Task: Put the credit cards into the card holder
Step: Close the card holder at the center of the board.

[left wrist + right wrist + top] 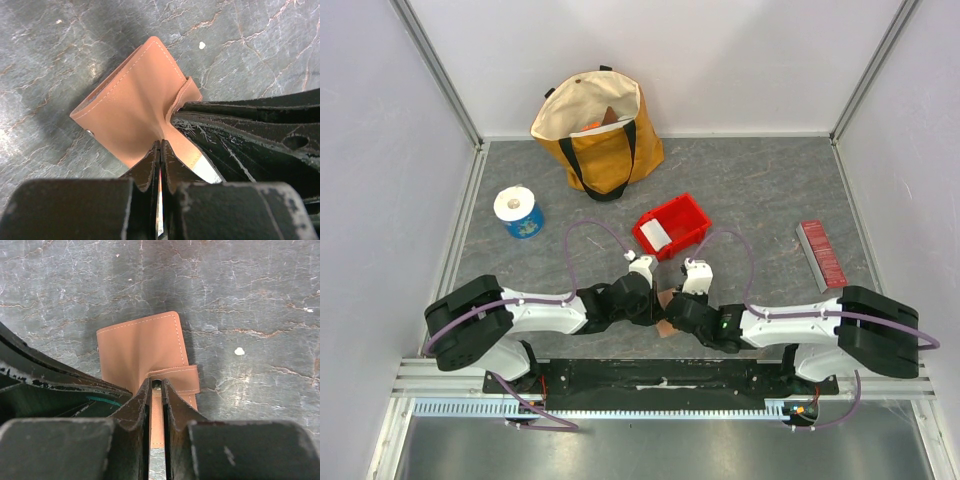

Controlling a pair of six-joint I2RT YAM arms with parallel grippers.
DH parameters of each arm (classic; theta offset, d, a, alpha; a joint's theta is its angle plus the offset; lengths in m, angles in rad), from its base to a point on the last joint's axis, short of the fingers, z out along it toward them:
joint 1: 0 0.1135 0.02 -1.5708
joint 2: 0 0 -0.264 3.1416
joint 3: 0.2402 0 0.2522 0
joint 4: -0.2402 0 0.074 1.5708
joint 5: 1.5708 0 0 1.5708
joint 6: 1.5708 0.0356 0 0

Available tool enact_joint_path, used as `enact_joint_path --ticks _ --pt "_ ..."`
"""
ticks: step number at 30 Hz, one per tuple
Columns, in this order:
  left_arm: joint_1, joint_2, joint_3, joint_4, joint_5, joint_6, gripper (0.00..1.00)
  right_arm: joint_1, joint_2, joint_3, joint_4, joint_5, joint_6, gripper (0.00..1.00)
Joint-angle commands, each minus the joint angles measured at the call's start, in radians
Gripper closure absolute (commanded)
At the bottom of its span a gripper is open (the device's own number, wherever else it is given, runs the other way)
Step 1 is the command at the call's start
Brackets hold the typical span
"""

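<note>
On the grey marbled table (760, 190), the red plastic bin (692, 212) holds what looks like a white credit card (657, 235), beyond both arms. The folded tan leather card holder (130, 100) lies nearer, between the grippers, its long axis pointing away from them. The left gripper (160, 150) is clamped on its left side, and the right gripper (157, 386) narrowly pinches its snap tab (175, 377).

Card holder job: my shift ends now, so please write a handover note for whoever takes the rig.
Left gripper: shut on the left side of the tan leather-like bifold card holder.
Right gripper: shut on the same holder, at its snap tab.
Holder: folded shut, pinched between both grippers in front of the arm bases.
A white card-like piece lies in the red plastic bin.
Done: holder gripped; no card visibly slotted.
To do: open the holder, fetch the cards, insert them.
</note>
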Motion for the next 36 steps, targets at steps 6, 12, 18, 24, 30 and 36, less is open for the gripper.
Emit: enact_joint_path --ticks 6,12,18,24,30,36 --pt "-0.002 0.000 -0.019 0.004 -0.006 -0.025 0.96 -0.074 0.112 0.012 -0.213 -0.376 -0.060 0.86" --pt "-0.004 -0.003 -0.020 0.004 -0.008 -0.027 0.96 -0.079 0.196 0.057 -0.300 -0.393 -0.099 0.87" --pt "-0.007 -0.018 -0.026 -0.004 -0.019 -0.027 0.96 -0.100 0.196 0.060 -0.303 -0.419 -0.145 0.82" --pt "-0.004 -0.054 -0.030 0.005 -0.035 -0.007 0.89 -0.106 0.052 0.123 -0.294 -0.331 -0.195 0.74" --pt "-0.004 -0.162 -0.025 -0.042 -0.095 0.014 0.62 -0.143 -0.147 0.174 -0.267 -0.279 -0.254 0.53" --pt "-0.002 -0.270 -0.011 -0.188 -0.192 0.013 0.35 -0.264 -0.311 0.102 -0.285 -0.274 -0.241 0.29"
